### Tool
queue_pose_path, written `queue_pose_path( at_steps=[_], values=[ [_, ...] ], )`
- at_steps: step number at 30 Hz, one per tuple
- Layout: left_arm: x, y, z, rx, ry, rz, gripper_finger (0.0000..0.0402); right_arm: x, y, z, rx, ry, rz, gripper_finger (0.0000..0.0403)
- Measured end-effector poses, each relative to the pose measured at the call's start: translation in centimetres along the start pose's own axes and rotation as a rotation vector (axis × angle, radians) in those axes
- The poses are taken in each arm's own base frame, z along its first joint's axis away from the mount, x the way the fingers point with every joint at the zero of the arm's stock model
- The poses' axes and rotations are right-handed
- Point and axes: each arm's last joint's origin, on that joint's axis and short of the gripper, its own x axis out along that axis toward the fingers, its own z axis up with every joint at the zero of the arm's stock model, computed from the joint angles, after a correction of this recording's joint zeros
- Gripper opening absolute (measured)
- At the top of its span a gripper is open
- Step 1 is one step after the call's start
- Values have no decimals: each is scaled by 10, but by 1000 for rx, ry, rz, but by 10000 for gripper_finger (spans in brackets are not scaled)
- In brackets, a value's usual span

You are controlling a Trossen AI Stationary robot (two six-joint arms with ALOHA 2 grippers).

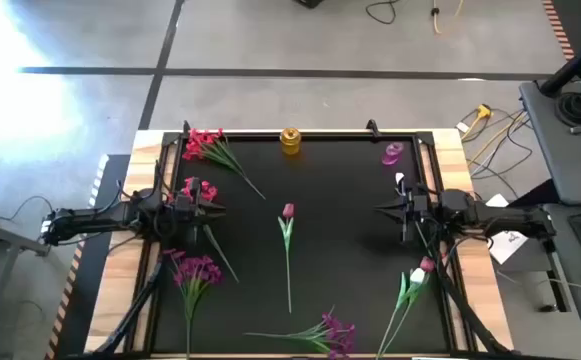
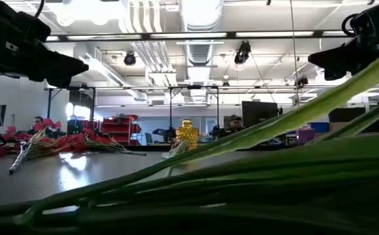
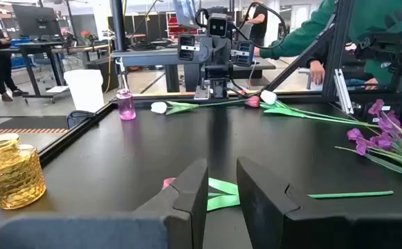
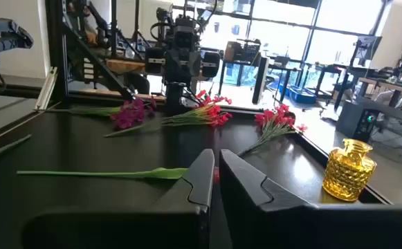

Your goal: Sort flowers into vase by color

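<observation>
Flowers lie scattered on the black counter (image 1: pixel 350 240): red-pink clusters (image 1: pixel 202 143) at the far left corner, a magenta tulip (image 1: pixel 288 212) at centre, purple clusters (image 1: pixel 195 270) near left and (image 1: pixel 332 332) at the near edge, and tulip buds (image 1: pixel 422 268) at right. Gold vase (image 1: pixel 290 139) and pink vase (image 1: pixel 393 153) stand along the far edge, both holding no stems. Left gripper (image 1: pixel 213 208) and right gripper (image 1: pixel 382 209) hover at mid-counter facing each other, each with fingers slightly parted around nothing.
</observation>
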Motion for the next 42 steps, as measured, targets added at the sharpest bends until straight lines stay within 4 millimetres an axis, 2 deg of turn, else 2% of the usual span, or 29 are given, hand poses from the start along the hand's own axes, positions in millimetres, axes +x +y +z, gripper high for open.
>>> queue_pose_path(
  at_steps=[42],
  values=[
    [0, 0, 0, 0, 1, 0, 64, 1, 0, 1, 0, -5, -1, 18]
  ],
)
